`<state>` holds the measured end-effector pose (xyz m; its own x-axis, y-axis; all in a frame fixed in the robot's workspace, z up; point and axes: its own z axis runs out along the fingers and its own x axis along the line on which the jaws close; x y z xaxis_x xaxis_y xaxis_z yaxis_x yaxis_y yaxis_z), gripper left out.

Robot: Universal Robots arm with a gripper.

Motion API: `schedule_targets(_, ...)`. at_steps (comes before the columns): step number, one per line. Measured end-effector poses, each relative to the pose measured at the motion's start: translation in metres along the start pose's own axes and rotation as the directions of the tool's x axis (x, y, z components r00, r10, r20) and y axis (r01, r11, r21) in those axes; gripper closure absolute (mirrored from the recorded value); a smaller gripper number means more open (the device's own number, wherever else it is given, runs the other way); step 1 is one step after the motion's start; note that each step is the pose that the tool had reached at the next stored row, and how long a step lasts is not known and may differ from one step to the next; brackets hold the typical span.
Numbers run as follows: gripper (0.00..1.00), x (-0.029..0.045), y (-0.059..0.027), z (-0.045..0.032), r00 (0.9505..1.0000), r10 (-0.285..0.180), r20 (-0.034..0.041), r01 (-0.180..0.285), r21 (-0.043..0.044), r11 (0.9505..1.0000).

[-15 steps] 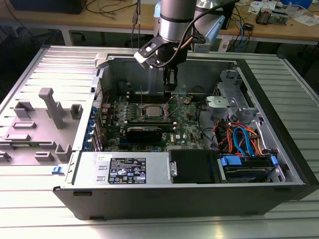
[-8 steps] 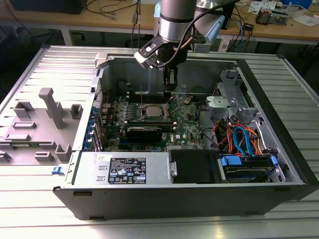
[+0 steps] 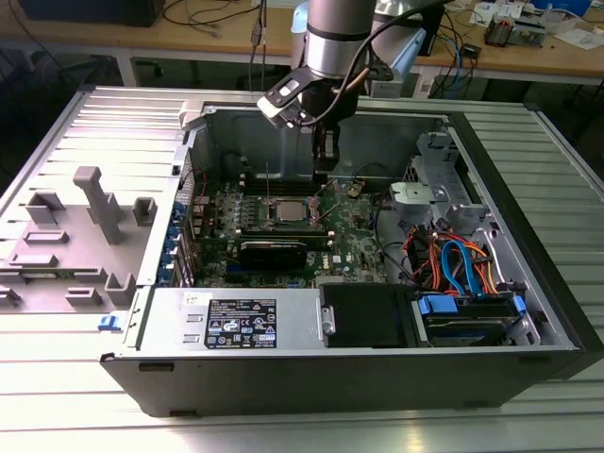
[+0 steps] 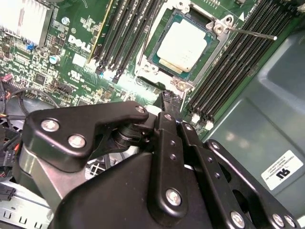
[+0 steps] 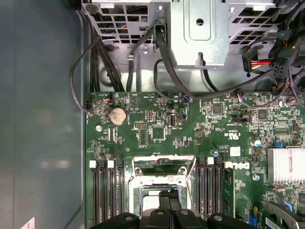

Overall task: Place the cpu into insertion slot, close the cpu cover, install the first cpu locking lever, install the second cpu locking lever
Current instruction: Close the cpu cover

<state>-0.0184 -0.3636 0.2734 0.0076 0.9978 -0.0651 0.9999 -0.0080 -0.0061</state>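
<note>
One cpu [image 3: 288,209] sits seated in the insertion slot [image 4: 213,53], left of centre on the green board in the exterior view, its pale metal top bare. The cpu cover [image 5: 162,180] looks tipped up and open, not yet folded down. A thin locking lever [image 4: 248,32] juts free beside the socket. Just toward the exterior view's right of the chip, and higher, hangs the pincer [image 3: 324,170], its fingers pressed together on nothing. So the socket lies below the tips and toward the exterior view's left of them, with the open cover on the near side, as I judge it. Farther right lie the drive cables [image 3: 453,260].
</note>
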Motion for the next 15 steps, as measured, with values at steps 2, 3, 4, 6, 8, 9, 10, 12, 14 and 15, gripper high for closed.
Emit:
schedule_targets(2, 0.89, 0.0000, 0.0055, -0.0001, 1.0000, 0.000, 0.0002, 0.000, 0.0001, 1.0000)
schedule_targets(3, 0.89, 0.0000, 0.0119, -0.0002, 1.0000, 0.000, 0.0002, 0.000, 0.0001, 1.0000)
schedule_targets(4, 0.89, 0.0001, 0.0187, -0.0002, 1.0000, 0.000, 0.0001, 0.000, 0.0001, 1.0000)
schedule_targets(6, 0.89, 0.0003, 0.0262, -0.0003, 1.0000, 0.000, 0.0002, 0.000, 0.0001, 1.0000)
schedule_targets(8, 0.89, 0.0005, 0.0335, -0.0003, 1.0000, 0.000, 0.0001, 0.000, 0.0001, 1.0000)
schedule_targets(9, 0.89, 0.0006, 0.0378, -0.0002, 1.0000, 0.000, 0.0000, 0.000, 0.0000, 1.0000)
schedule_targets(10, 0.89, 0.0007, 0.0406, -0.0001, 1.0000, 0.000, 0.0000, 0.000, 0.0000, 1.0000)
schedule_targets(12, 0.89, 0.0012, 0.0495, 0.0003, 1.0000, 0.000, 0.0003, 0.000, 0.0002, 1.0000)
schedule_targets(14, 0.89, 0.0020, 0.0518, 0.0014, 1.0000, 0.000, 0.0000, 0.000, 0.0001, 1.0000)
schedule_targets(15, 0.89, 0.0023, 0.0526, 0.0023, 1.0000, 0.000, 0.0002, 0.000, 0.0001, 1.0000)
